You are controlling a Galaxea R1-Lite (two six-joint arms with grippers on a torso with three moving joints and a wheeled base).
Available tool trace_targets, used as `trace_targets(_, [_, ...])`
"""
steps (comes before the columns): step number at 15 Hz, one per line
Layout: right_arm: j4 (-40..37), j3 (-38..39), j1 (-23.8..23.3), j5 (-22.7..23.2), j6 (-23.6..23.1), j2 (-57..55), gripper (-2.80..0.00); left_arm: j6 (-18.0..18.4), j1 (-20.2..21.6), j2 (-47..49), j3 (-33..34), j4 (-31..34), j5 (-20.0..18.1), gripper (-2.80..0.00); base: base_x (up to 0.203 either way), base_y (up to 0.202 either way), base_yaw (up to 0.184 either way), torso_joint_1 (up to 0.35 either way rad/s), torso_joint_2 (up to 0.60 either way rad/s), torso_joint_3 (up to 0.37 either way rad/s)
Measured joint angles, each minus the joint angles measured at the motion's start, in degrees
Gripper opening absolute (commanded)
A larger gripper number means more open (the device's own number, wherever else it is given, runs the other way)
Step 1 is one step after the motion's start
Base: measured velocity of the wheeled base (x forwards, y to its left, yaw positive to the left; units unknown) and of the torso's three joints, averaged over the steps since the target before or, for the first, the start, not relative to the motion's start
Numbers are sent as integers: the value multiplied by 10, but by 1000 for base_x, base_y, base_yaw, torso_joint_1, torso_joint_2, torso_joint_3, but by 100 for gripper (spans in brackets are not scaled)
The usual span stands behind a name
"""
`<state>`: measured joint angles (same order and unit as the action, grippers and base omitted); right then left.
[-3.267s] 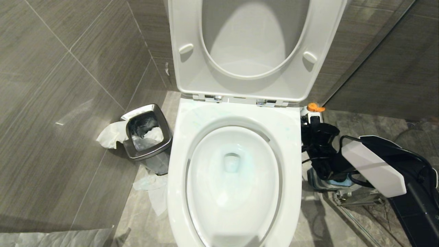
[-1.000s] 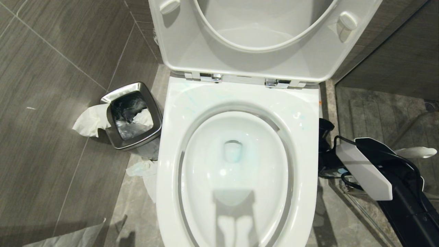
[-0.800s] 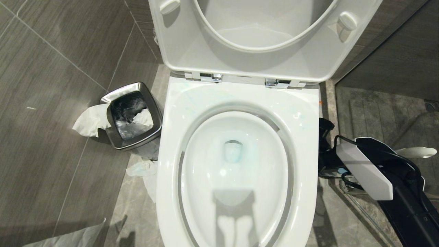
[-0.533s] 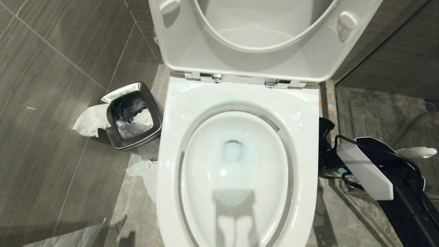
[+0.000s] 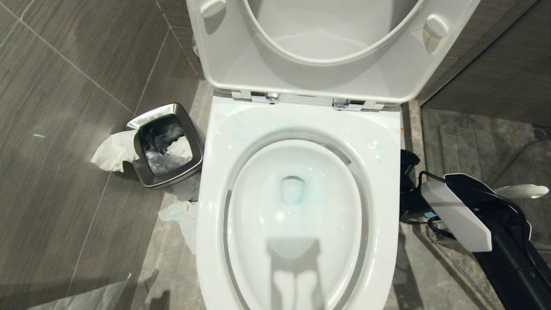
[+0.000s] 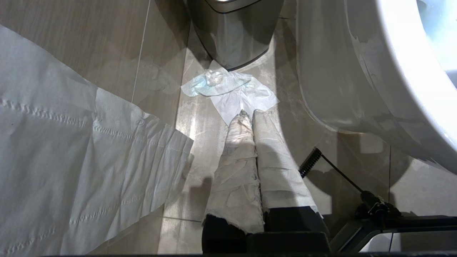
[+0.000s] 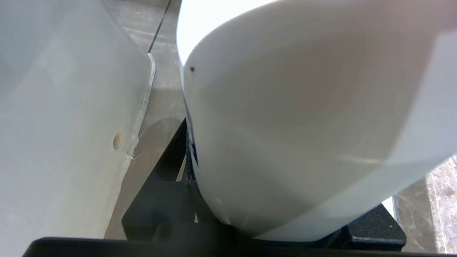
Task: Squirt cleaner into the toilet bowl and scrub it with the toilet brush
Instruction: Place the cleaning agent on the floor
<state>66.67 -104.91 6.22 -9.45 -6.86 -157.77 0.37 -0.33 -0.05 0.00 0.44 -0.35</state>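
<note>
Head view sits closer and lower than three seconds ago, which is camera shift; in the last second only my right arm moved slightly. Toilet bowl (image 5: 297, 125) centre, seat and lid up, bluish tint in the water. Toilet brush (image 5: 523, 190) is right of the bowl behind my right arm: handle lies across the picture, rounded tip pointing right, away from the toilet, head hidden. Right gripper (image 5: 407, 181) is low beside the bowl, a white bottle (image 7: 303, 125) against it; grip I can't tell. Left gripper (image 6: 249, 113) is pinched together, empty, over floor tissue (image 6: 228, 89).
</note>
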Motion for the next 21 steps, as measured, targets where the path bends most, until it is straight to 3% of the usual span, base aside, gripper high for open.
trace_targets(10, [-17,6,-1,-1,0,15,0,0,0,0,0,0,0,-280,0,0,0,0,0,0])
trace_targets(21, [10,257,-1,0,6,176,0,0,0,0,0,0,0,-280,0,0,0,0,0,0])
